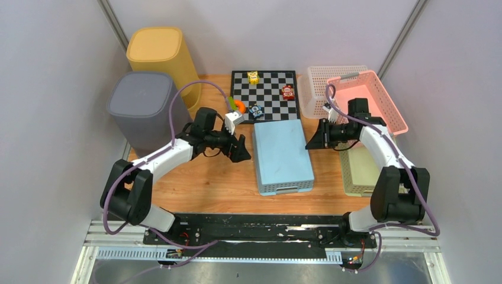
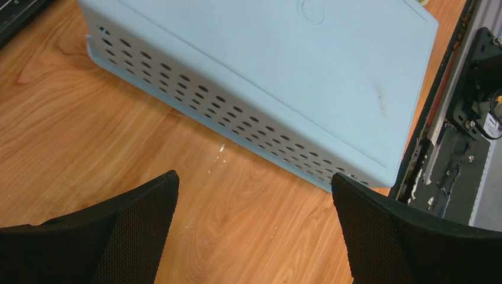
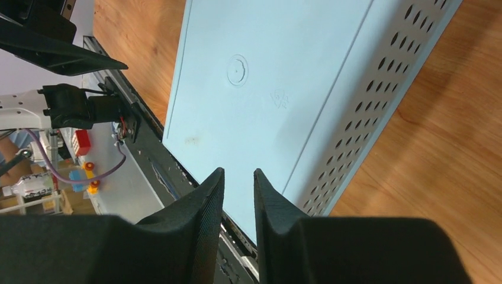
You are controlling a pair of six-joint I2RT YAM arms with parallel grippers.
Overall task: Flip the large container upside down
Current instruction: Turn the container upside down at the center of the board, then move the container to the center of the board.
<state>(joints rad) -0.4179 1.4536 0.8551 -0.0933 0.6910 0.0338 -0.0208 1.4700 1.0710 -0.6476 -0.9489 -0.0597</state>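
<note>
The desk (image 1: 201,183) carries the large container (image 1: 283,155) at its centre, between the two arms. The container lies with its flat moulded base facing up and its perforated walls running down to the desk, so the open side appears to face down. On this evidence the inversion is judged complete.

Long axis: 12 o'clock to 6 o'clock in the top view, with the 6 o'clock end nearest the arm bases. Both long walls therefore face the arms, one wall to each.

Left end effector (image 1: 240,152): fully open, holding nothing. The container lies at its 3 o'clock, just beside it, with bare desk between the fingers and the near long wall.

Right end effector (image 1: 312,144): fingers parted by a narrow gap, nothing between them. The container lies at its 9 o'clock. The fingertips sit at the upper edge of that long wall; contact cannot be confirmed. This arm is judged marginally the nearer.

Any further move should clear both end effectors sideways, away from the long walls.
</note>
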